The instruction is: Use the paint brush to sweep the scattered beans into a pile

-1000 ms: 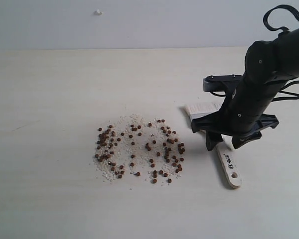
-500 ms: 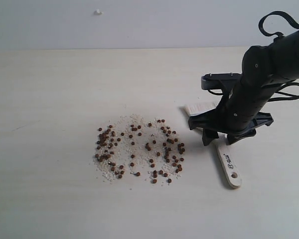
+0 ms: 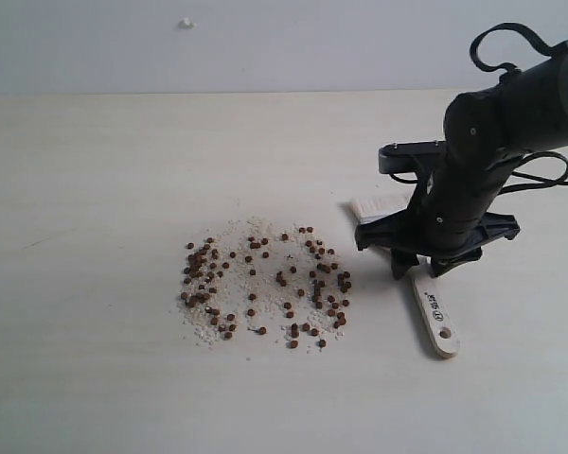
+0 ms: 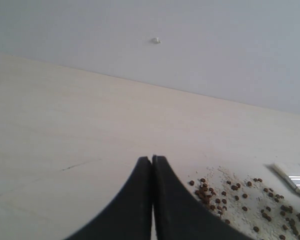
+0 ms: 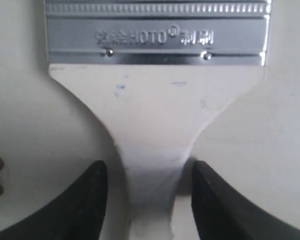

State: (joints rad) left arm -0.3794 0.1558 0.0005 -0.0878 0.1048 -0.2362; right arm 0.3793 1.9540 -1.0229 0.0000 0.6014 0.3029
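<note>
Nearest us in the ext. view, the paint brush (image 3: 436, 320) is lying flat on the pale table (image 3: 95, 397) at the right, its holed handle end pointing toward us. Left of that handle and apart from it, the beans (image 3: 265, 284) are sitting spread in a loose round patch, mixed w/ whitish crumbs (image 3: 235, 235). They're scattered, not heaped.

Just beyond the handle end, the right tool (image 3: 421, 271) is standing low over the brush's neck. In the right wrist cam its two black fingers (image 5: 87, 200) are straddling the narrow part of the handle, one each side. The jaws are standing apart, w/ a clear gap on one side and the other finger v. close to the wood, so it's gripping nothing. Past them the silver ferrule (image 5: 155, 35) is showing stamped lettering.

Farther on, the cream bristles (image 3: 379, 205) are poking out from behind the arm.

The left tool (image 4: 152, 160) is showing only in its own wrist cam. Its fingers are pressing together w/ nothing btwn them, and the beans are lying beyond it.

At the back, the grey wall (image 3: 265, 47) is carrying a small white speck (image 3: 186, 23).
</note>
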